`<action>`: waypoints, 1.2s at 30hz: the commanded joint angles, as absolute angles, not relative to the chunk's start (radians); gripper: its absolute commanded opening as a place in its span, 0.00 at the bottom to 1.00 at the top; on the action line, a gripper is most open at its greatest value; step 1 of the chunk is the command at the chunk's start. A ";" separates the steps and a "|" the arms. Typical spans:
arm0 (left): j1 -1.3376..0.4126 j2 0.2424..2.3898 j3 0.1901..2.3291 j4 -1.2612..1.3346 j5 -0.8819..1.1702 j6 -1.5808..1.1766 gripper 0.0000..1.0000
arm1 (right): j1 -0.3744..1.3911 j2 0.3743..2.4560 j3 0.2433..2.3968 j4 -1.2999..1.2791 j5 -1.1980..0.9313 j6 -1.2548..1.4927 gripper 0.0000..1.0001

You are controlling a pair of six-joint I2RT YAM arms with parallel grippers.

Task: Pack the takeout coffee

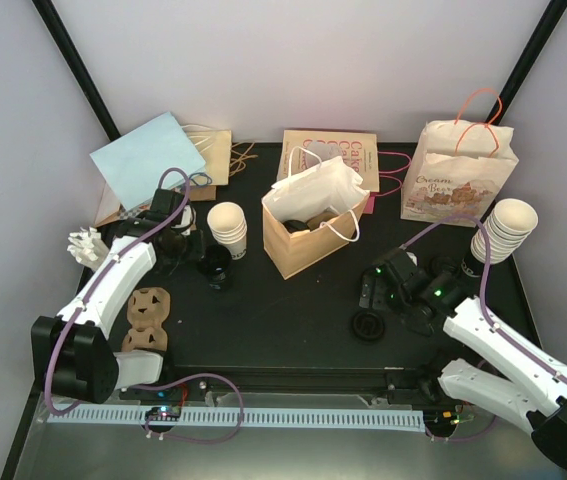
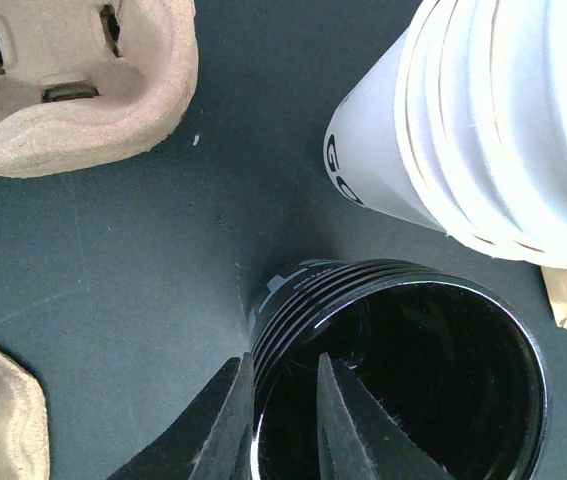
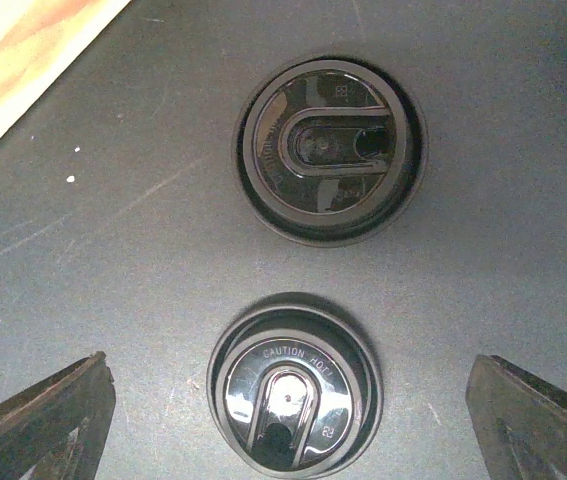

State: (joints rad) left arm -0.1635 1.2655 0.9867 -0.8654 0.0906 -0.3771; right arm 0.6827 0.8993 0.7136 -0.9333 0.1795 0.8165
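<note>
The left claw point(image 2: 281, 365) is low over a black ribbed stack point(image 2: 303, 290) that stands on the dark bench point(image 1: 293, 310); one finger point(image 2: 225, 425) is outside the wall of the stack and the other is inside, with the rim between them; the gap is narrow, but I cannot tell whether the fingers really pinch the rim or only stand beside it; just beside this stack is a stack of cream cups point(image 2: 493, 120), tilted in the left wrist view, and the brown pulp carrier point(image 2: 63, 90) lies near, apart from both. The right claw point(image 3: 285, 362) hangs with its fingers far apart and holds nothing; under it a round black lid point(image 3: 293, 395), marked CAUTION HOT, lies flat on the bench, and a second lid point(image 3: 328, 150) lies a little farther, not touching the first. As for the cup of the takeout coffee, I cannot pick out with certainty a single cream cup apart from the stacks; a second cup stack point(image 1: 503, 232) leans at the right side. A brown paper bag point(image 1: 308, 245) stands open in the middle of the bench, between the two arms.
</note>
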 commanded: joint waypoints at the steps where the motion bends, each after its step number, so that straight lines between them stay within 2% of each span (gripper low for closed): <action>1: -0.157 1.275 0.986 -0.853 0.092 -0.363 0.18 | 0.677 0.902 0.731 -0.921 0.199 0.815 0.98; 9: -0.159 1.275 0.988 -0.873 0.093 -0.351 0.11 | 0.678 0.904 0.732 -0.923 0.200 0.816 0.98; 15: -0.158 1.264 1.006 -0.900 0.064 -0.343 0.02 | 0.677 0.904 0.732 -0.925 0.198 0.814 0.98; 36: -0.158 1.188 1.123 -1.030 0.112 -0.316 0.01 | 0.677 0.904 0.726 -0.917 0.195 0.813 0.98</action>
State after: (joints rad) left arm -0.1635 1.2186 1.0695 -0.9874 0.0937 -0.3309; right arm 0.6830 0.9024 0.7139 -0.9333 0.1802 0.8162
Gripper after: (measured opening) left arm 0.017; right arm 0.983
